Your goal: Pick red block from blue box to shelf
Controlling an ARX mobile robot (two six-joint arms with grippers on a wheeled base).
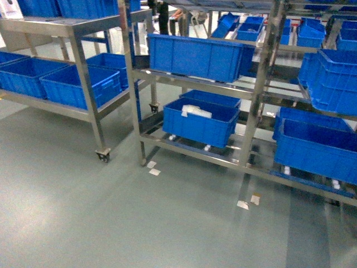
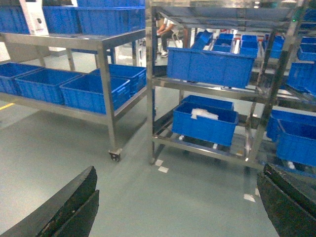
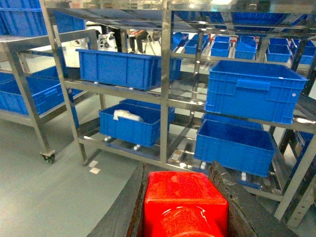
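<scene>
Tall shiny stainless-steel shelf (image 3: pixel 165 94) w/ perforated uprights fills the right wrist view, bright blue ribbed plastic crates (image 3: pixel 252 89) parked on its tiers; it stands straight ahead, prob. so the arm can reach a tier w/o turning; a second, lower steel rack on castors (image 1: pixel 83 72) sits to the left, also loaded w/ crates; grey-green floor (image 1: pixel 111 218) in front carries a few scraps of pale tape; turquoise box not in any view. Right pincer (image 3: pixel 185 207) is clamped on the small glossy red plastic block (image 3: pixel 185 210), jaws snug against both sides, held up facing the shelf for carrying; left pincer (image 2: pixel 177 207) spread wide, nothing between its dark fingers (image 2: pixel 69 205), idle; block looks picked, placing not yet done.
</scene>
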